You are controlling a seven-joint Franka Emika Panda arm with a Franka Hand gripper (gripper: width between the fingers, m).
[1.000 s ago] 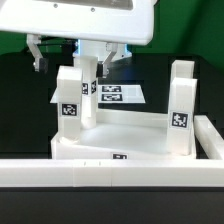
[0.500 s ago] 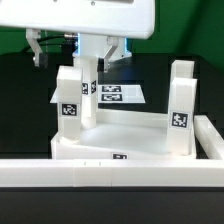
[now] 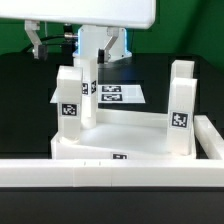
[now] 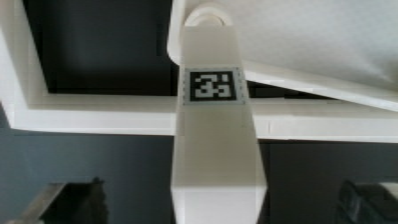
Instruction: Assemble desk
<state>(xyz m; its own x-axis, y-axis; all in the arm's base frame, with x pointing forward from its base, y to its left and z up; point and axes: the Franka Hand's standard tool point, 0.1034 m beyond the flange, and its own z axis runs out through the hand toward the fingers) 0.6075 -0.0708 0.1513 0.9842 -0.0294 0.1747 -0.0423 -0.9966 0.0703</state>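
Observation:
The white desk panel point(image 3: 125, 135) lies flat near the front. Four white legs stand upright on it: one at the exterior view's left point(image 3: 68, 102), one just behind it point(image 3: 88, 82), and two at the right point(image 3: 181, 100). My gripper point(image 3: 101, 52) hangs open just above the front left leg. In the wrist view that leg point(image 4: 215, 110) runs up between my dark fingers point(image 4: 71, 200). My gripper point(image 4: 222, 203) straddles its top with gaps on both sides and touches nothing.
The marker board point(image 3: 120, 95) lies flat on the black table behind the panel. A long white border rail point(image 3: 100, 176) runs along the front and turns up the exterior view's right side point(image 3: 212, 135).
The gripper has risen a little off the front left leg, staying open. The legs and panel have not moved.

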